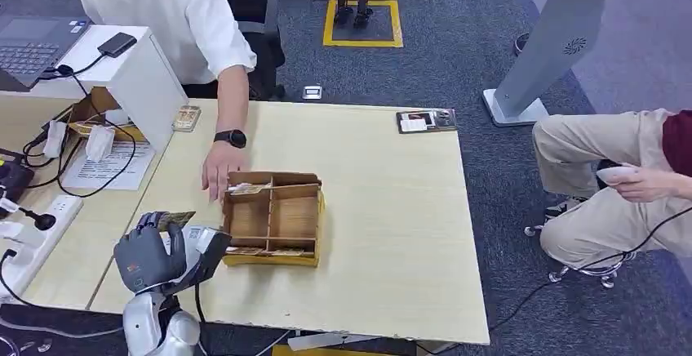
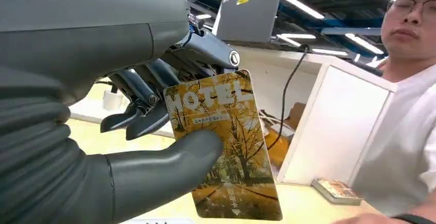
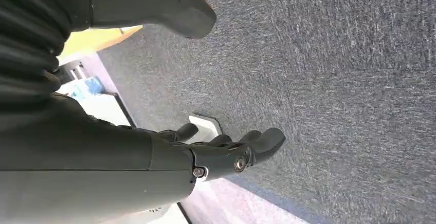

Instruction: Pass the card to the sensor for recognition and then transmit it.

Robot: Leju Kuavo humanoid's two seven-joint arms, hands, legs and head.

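The left hand (image 1: 151, 250) is raised over the near left corner of the table (image 1: 392, 233), its grey back toward the head camera and its silver forearm rising from below. It pinches the card (image 2: 226, 147) between the thick grey thumb and the darker fingers (image 2: 139, 116); the card stands roughly upright, a glossy yellow piece printed with autumn trees and the word HOTEL. In the head view its edge shows just above the knuckles (image 1: 175, 219).

Just right of the hand, near the table's front edge, sits a shallow cardboard box (image 1: 273, 219) split into compartments, with cards lying in its front and back slots. A person's hand (image 1: 219, 168), with a dark watch on the wrist, rests on the table touching the box's far left corner. At the far left edge are a white partition, a laptop, cables and a power strip. By the far right corner lies a small dark flat device (image 1: 426, 121).

The table is pale wood-grain laminate on grey carpet (image 1: 490, 46). A slanted grey post stands on the floor beyond the far right corner, and a seated person in tan trousers is well right of the table.

The right hand (image 3: 226, 149) hangs over the carpet, holding nothing, its dark fingers loosely bent and apart from the thumb.
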